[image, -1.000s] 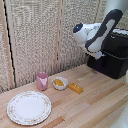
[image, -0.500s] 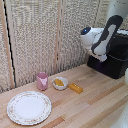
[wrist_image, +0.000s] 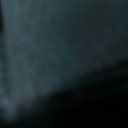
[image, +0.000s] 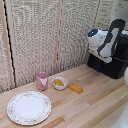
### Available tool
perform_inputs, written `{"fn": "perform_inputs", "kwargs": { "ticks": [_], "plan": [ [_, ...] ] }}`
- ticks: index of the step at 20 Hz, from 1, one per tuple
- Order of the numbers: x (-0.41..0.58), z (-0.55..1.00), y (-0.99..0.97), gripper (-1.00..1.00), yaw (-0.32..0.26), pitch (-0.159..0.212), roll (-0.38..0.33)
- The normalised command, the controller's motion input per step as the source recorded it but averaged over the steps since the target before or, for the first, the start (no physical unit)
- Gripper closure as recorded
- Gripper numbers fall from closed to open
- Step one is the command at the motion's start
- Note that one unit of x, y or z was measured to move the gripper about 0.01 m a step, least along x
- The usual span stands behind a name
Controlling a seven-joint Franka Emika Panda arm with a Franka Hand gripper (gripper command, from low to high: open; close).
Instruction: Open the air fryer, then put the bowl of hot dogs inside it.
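The black air fryer (image: 113,66) stands at the exterior view's right on the wooden table. My white gripper (image: 106,56) hangs right against its front and upper part. Its fingers are hidden, so I cannot tell whether they are open or shut. The arm also hides the handle. The wrist view is filled with a dark, blurred surface (wrist_image: 64,55) very close to the camera. The small white bowl (image: 60,83) with orange-yellow hot dogs (image: 59,82) sits near the table's middle, well away from the gripper.
A pink cup (image: 42,80) stands just beside the bowl. A flat orange-yellow bar (image: 76,88) lies on its other side. A large patterned plate (image: 29,107) sits near the front at the exterior view's left. A slatted blind (image: 45,35) forms the backdrop.
The arm has shifted slightly toward the exterior view's right and down, closer to the air fryer. The bowl, cup and plate have not moved.
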Motion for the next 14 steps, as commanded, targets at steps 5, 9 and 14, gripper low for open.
{"fn": "perform_inputs", "kwargs": {
  "ticks": [5,9,14],
  "plan": [
    [-0.074,0.01,-0.04,1.00,-0.069,0.000,0.000],
    [0.000,0.16,-0.20,1.00,-0.017,0.039,0.060],
    [-0.107,0.07,-0.17,1.00,0.150,-0.001,0.048]
  ]
}}
